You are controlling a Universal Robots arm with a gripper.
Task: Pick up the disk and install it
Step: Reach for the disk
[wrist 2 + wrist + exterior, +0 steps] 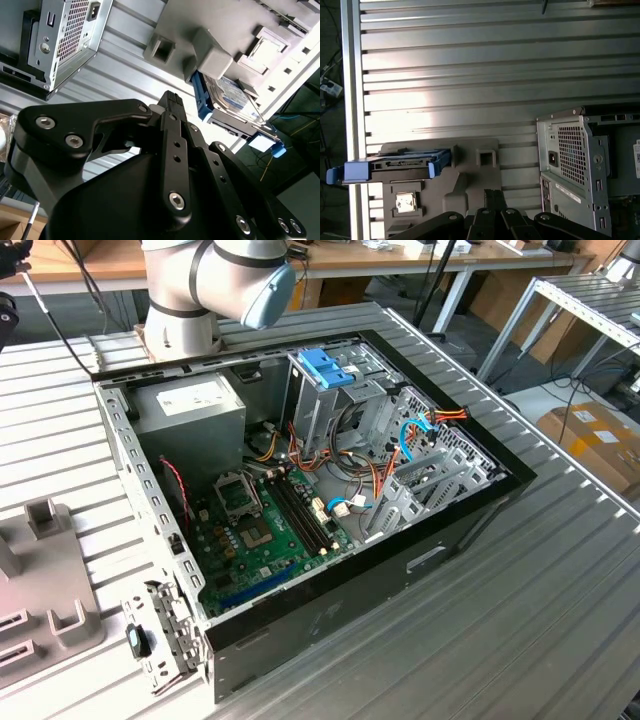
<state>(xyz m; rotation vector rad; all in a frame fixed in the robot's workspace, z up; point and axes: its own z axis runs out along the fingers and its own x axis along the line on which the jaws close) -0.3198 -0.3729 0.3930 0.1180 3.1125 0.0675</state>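
- Plainly, neither part of the job shows as done: the disk is not picked up and not installed.
- It stands on edge in a grey holder on the ribbed metal worktop. Its silver face and label show in the second wrist view. In the first wrist view it is seen edge-on, and the light-blue carrier sticks out past the holder's side.
- In both wrist views the gripper is above the worktop, near the holder but apart from the disk. Its fingers appear drawn together into one narrow tip, with nothing between them.
- The computer case lies open on the worktop in the exterior view, close beside the holder, with the motherboard and loose cables exposed.
- Inside it, the tall metal cage carries a blue bracket. No silver drive shows among the case's parts, so by my reading the whole task is ahead.
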